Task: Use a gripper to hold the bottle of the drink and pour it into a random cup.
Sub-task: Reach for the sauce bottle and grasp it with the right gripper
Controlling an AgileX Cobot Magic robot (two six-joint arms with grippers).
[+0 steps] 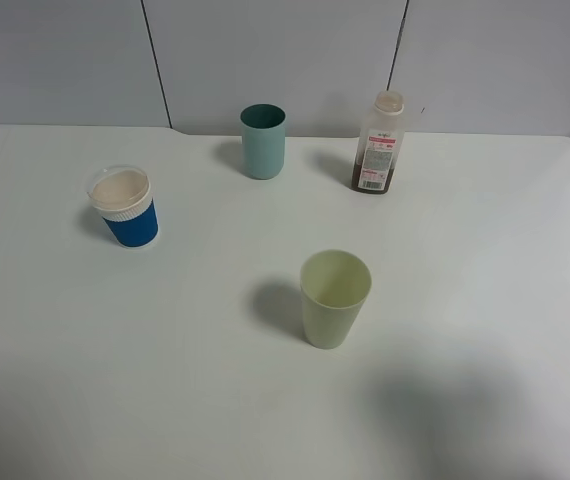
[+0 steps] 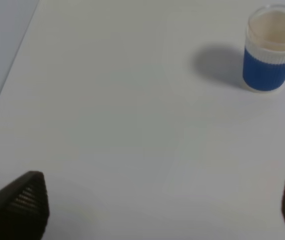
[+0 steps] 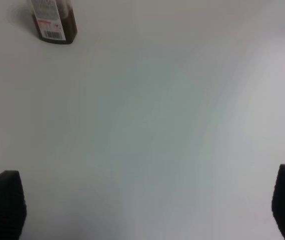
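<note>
The bottle [image 1: 377, 144] stands upright at the back right of the white table, with dark brown drink [image 1: 373, 181] in its lower part; its base also shows in the right wrist view [image 3: 54, 22]. The teal cup [image 1: 263, 141] stands upright to its left, empty. Neither arm shows in the exterior high view. My left gripper [image 2: 162, 210] is open and empty over bare table, with its fingertips [image 2: 20, 207] far apart. My right gripper [image 3: 147, 210] is open and empty, well short of the bottle.
A blue cup with a white rim [image 1: 125, 208] stands at the left, also in the left wrist view [image 2: 271, 48]. A pale yellow-green cup [image 1: 334, 298] stands near the table's middle. A grey panelled wall [image 1: 285, 55] runs behind the table.
</note>
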